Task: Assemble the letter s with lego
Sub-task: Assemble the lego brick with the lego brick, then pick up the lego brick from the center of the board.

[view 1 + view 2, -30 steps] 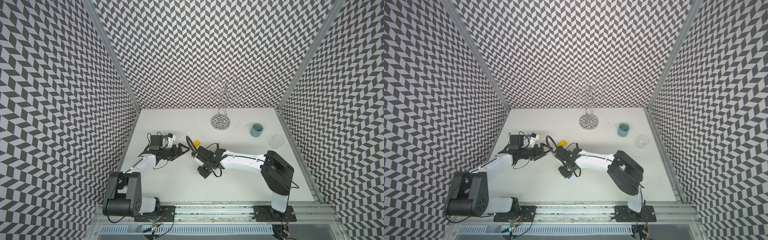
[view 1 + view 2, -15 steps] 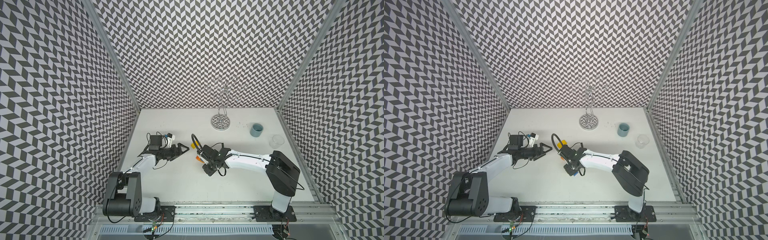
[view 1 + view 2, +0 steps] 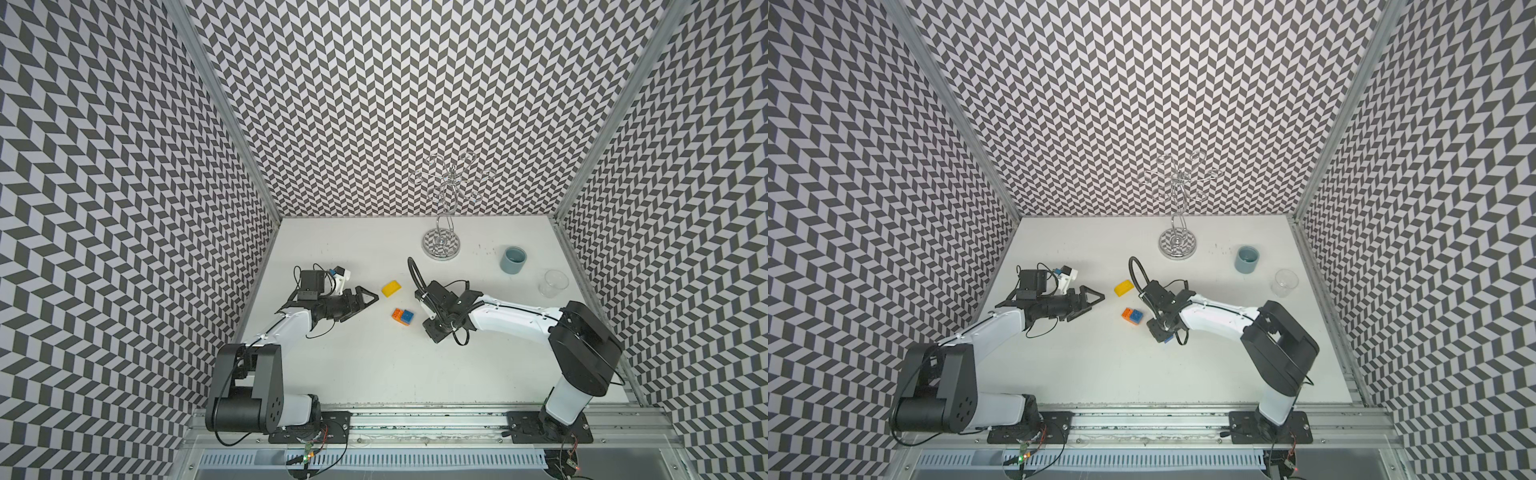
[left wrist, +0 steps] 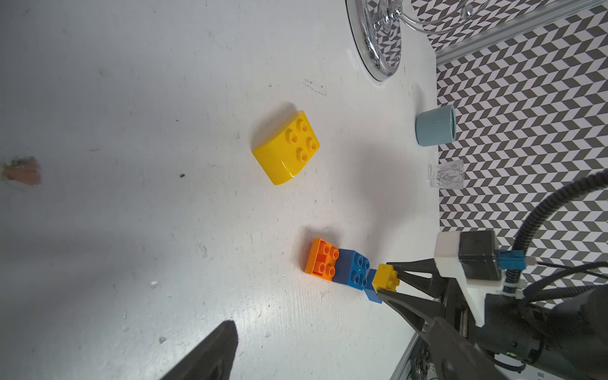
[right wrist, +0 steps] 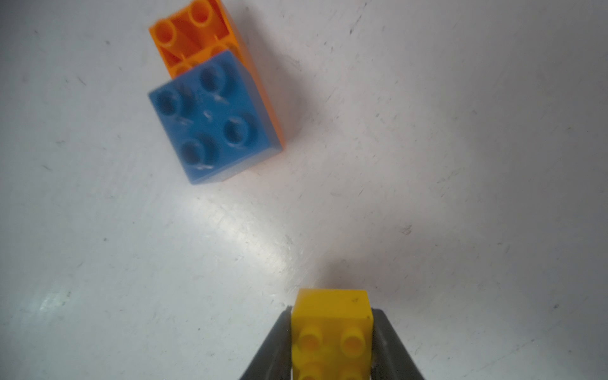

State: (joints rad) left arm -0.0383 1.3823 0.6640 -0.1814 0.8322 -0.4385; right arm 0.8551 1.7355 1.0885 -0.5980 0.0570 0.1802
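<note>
Right wrist view: right pincer (image 5: 332,311) pinches yellow brick (image 5: 331,335), orange-blue stack (image 5: 214,112) well apart.

Three walls (image 3: 374,104) papered in a black-and-white chevron pattern close in a white worktop (image 3: 374,374) along its back, left and right edges. Bare aluminium posts (image 3: 220,104) rise from the two back corners, and an aluminium rail (image 3: 415,419) runs along the front edge. The worktop is scuffed and speckled, with a soft sheen under even light. A chrome wire stand (image 3: 441,245) stands near the back edge. Toward the back right corner are a grey-blue cup (image 3: 513,260) and a clear glass (image 3: 553,283).
</note>
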